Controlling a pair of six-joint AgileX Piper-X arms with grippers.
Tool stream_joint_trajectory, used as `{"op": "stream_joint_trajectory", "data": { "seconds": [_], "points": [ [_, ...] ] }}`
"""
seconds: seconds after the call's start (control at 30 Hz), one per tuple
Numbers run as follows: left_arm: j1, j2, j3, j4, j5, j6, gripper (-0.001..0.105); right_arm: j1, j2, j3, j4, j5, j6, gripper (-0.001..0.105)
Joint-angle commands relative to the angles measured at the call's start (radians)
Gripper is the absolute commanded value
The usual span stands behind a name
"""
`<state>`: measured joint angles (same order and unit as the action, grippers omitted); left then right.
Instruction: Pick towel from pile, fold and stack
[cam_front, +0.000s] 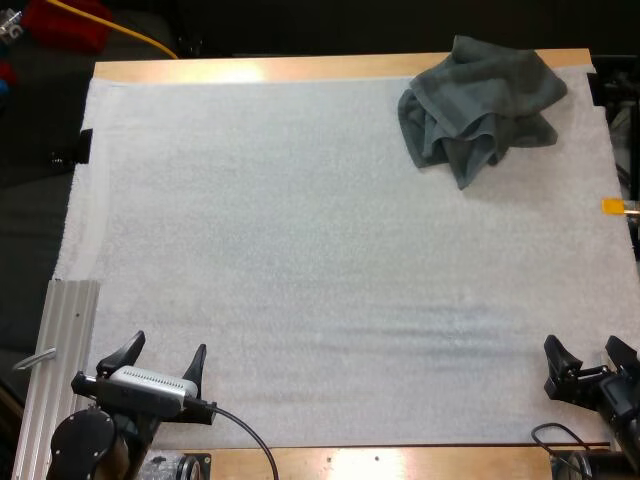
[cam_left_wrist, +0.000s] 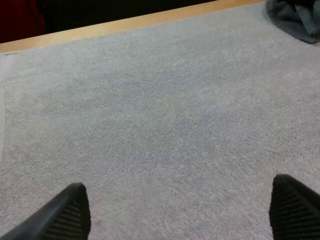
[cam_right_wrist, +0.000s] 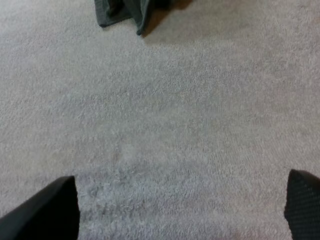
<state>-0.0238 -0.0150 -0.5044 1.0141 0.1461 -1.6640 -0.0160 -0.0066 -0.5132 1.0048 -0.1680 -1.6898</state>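
From the high view I have one crumpled grey-green towel (cam_front: 480, 105) at the far right corner of the white mat (cam_front: 320, 260), its far side reaching the wooden strip of the table (cam_front: 300, 68). This view gives me the whole heap with its folds and a flap hanging toward the near side. My left pincer (cam_front: 168, 345) sits at the near left edge of the mat, released, fingers spread and clear of anything. Just to its left is a ribbed metal rail (cam_front: 60, 370). My right pincer (cam_front: 583, 345) is at the near right edge, also released and holding nothing. Both are well apart from the towel.

The left wrist view adds a corner of the towel lying close to the table's far wooden edge, with bare mat ahead of its spread fingers. The right wrist view shows the towel's near folds and their shadow on the mat, far ahead of its own parted fingers.
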Motion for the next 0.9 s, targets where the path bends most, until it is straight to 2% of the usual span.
{"op": "stream_joint_trajectory", "data": {
  "seconds": [0.0, 0.23, 0.33, 0.6, 0.87],
  "points": [
    [0.000, -0.134, 0.000, -0.017, 0.000, -0.006, 0.071, -0.004, -0.044, -0.002, 0.002, 0.001, -0.004, 0.081],
    [0.000, -0.134, 0.000, -0.017, 0.001, -0.006, 0.071, -0.004, -0.044, -0.002, 0.002, 0.001, -0.004, 0.081],
    [0.000, -0.134, 0.000, -0.017, 0.026, -0.005, 0.071, -0.004, -0.044, -0.002, 0.001, 0.000, -0.004, 0.081],
    [0.000, -0.134, -0.003, -0.025, 0.204, 0.003, 0.071, -0.004, -0.042, -0.036, -0.008, -0.059, -0.004, 0.081],
    [0.000, -0.133, -0.045, -0.045, 0.318, -0.007, 0.071, -0.004, -0.040, -0.071, -0.011, -0.132, 0.020, 0.081]
  ]
}}
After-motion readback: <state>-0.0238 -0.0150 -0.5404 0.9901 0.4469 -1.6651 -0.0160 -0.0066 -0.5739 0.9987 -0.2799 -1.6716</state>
